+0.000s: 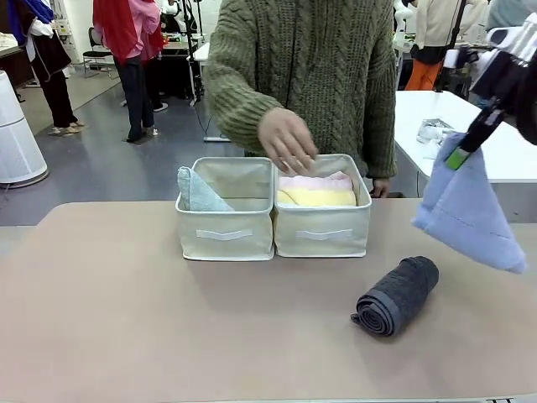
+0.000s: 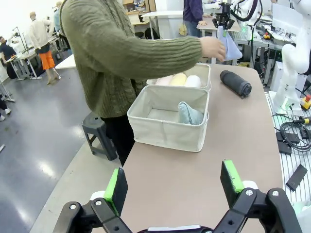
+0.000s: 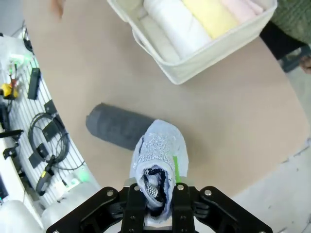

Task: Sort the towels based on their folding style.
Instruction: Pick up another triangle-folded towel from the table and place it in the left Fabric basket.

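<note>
My right gripper (image 1: 466,144) (image 3: 157,180) is shut on the tip of a periwinkle-blue cone towel (image 1: 470,210) (image 3: 158,150), which hangs above the table at the right. Below it lies a dark grey rolled towel (image 1: 398,295) (image 3: 116,126) (image 2: 235,82). The right beige bin (image 1: 321,231) holds yellow (image 1: 317,197), pink (image 1: 315,180) and white (image 3: 175,22) rolls. In the left bin (image 1: 225,235) sits a pale teal cone towel (image 1: 199,191) (image 2: 189,114). A person's hand (image 1: 287,141) hovers over the right bin. My left gripper (image 2: 172,187) stands open over bare table, away from the bins.
The two bins stand side by side at the table's far middle, with the person in a green knit sweater (image 1: 302,67) right behind them. Cables and equipment (image 3: 43,145) lie beyond the table's near edge. A white table (image 1: 503,143) stands behind at the right.
</note>
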Motion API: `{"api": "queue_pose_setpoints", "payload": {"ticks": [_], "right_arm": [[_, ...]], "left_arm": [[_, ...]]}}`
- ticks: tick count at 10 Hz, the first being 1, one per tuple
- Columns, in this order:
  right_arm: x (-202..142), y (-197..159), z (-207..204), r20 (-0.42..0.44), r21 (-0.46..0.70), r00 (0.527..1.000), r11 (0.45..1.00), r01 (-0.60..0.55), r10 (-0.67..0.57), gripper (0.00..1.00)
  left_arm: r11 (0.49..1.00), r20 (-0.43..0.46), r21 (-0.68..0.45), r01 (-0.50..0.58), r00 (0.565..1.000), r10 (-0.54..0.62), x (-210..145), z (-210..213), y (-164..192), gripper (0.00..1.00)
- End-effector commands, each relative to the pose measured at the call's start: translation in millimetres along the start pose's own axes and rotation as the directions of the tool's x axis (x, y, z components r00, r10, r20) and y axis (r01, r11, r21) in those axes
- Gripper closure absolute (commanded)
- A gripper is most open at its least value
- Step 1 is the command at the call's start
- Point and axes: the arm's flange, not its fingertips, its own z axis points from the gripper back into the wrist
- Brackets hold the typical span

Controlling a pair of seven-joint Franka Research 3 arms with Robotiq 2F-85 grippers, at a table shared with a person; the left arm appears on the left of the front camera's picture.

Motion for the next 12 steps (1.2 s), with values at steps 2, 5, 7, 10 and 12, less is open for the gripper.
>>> {"api": "queue_pose_setpoints", "payload": {"ticks": [2, 5, 7, 10, 12], "right_arm": [[-86, -10, 69, 0.097, -0.09, 0.981, 0.98, 0.179, -0.17, 1.0], [-151, 1, 104, 0.222, -0.148, 0.94, 0.944, 0.294, -0.258, 1.0], [-159, -3, 110, 0.245, -0.16, 0.929, 0.933, 0.321, -0.278, 1.0], [-166, -8, 116, 0.265, -0.159, 0.914, 0.922, 0.354, -0.306, 1.0], [-168, -6, 119, 0.27, -0.166, 0.912, 0.918, 0.36, -0.309, 1.0]], "left_arm": [[1.0, -0.009, 0.01, -0.004, 1.0, 0.004, 1, -2, -3, 0.0], [1.0, -0.009, 0.01, -0.004, 1.0, 0.004, 1, -2, -3, 0.0], [1.0, -0.009, 0.01, -0.004, 1.0, 0.004, 1, -2, -3, 0.0], [1.0, -0.009, 0.01, -0.004, 1.0, 0.004, 1, -2, -3, 0.0], [1.0, -0.009, 0.01, -0.004, 1.0, 0.004, 1, -2, -3, 0.0]]}}
